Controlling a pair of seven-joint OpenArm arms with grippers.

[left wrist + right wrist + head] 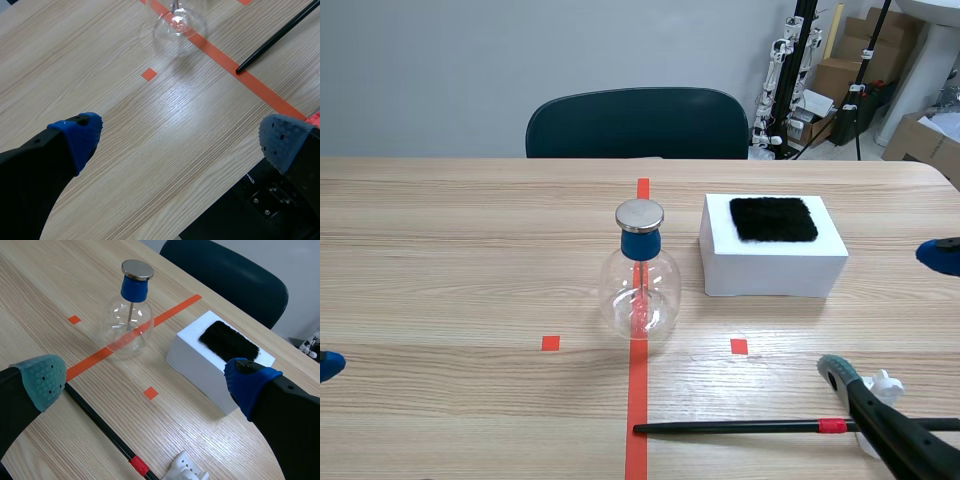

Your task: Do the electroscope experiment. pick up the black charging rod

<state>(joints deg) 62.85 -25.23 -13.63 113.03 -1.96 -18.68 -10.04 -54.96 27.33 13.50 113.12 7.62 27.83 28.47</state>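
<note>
Below the wide-spread right hand (145,382) lies the black charging rod (100,427).

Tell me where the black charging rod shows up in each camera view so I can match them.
Scene view: the black charging rod lies low in the picture, running right from the tape line.
Left wrist view: only its tip end shows, ahead of the left end effector.
Right wrist view: it lies under the open right end effector.
Shared landmark: the glass flask on the tape line.
</note>
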